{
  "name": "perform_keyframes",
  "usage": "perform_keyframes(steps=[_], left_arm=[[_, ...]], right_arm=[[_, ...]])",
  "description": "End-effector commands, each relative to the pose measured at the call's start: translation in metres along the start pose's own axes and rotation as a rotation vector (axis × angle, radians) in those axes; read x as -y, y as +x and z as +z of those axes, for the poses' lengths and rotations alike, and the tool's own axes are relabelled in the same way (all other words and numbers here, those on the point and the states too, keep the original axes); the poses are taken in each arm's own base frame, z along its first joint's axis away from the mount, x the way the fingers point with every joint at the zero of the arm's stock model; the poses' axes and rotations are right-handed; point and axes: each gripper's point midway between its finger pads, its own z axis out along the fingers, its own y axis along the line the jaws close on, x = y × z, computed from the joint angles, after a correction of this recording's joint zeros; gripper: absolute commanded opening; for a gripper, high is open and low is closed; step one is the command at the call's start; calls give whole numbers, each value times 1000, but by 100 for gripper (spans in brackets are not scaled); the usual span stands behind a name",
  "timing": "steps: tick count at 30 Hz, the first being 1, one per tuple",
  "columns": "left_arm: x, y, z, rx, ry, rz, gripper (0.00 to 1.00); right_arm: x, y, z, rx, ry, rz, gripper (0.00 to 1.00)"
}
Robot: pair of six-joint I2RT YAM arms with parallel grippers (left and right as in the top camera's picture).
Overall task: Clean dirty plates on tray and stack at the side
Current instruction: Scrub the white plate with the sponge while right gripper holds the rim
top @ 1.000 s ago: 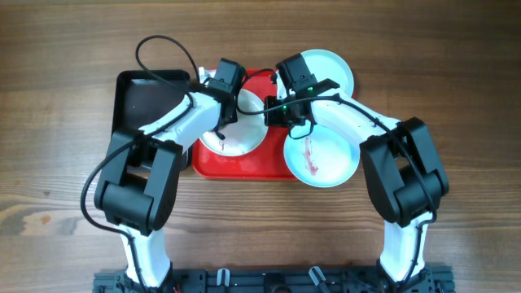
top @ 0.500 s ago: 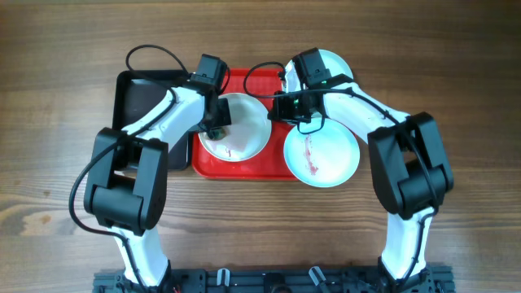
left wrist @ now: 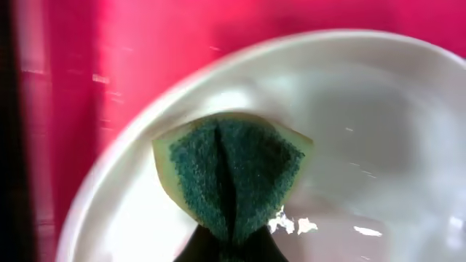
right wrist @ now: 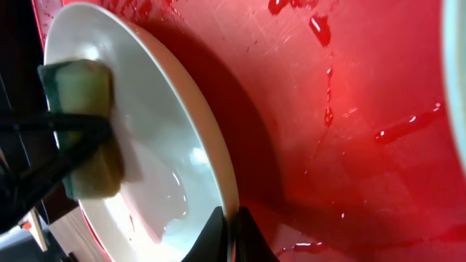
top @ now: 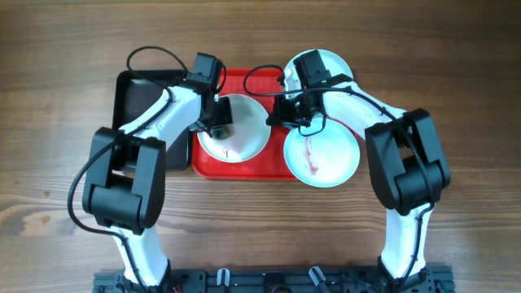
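The left gripper (top: 216,127) is pressed together on a folded green and yellow sponge (left wrist: 233,175), pinching it at the crease. The sponge's yellow face lies against the inside of the white plate (top: 244,140), near the plate's left rim. The right gripper (right wrist: 229,227) is closed thin on the opposite rim of the same plate, which throws a dark shadow on the tray beneath that edge.

The white plate sits on the red tray (top: 254,168) near the middle of the tabletop (top: 456,49); the tray floor is wet with red streaks. A smeared pale blue plate (top: 326,167) overlaps the tray's near right corner, just beside the right gripper. A second pale blue plate (top: 337,68) lies at the tray's far right corner, partly under the right arm. A black tray (top: 137,96) adjoins the red tray's left side, beneath the left arm.
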Motion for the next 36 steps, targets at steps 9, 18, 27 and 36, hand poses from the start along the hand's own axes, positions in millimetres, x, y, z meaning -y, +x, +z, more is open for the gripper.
perform_keyframes(steps=[9, 18, 27, 36], left_arm=[[78, 49, 17, -188, 402, 149, 4], [30, 18, 53, -86, 193, 17, 4], [-77, -10, 30, 41, -285, -229, 4], [-74, 45, 5, -226, -357, -104, 4]], right_arm=[[-3, 15, 24, -54, 4, 25, 4], [-1, 14, 24, -49, 12, 27, 4], [0, 13, 24, -45, 21, 34, 4], [0, 12, 24, -42, 20, 33, 4]])
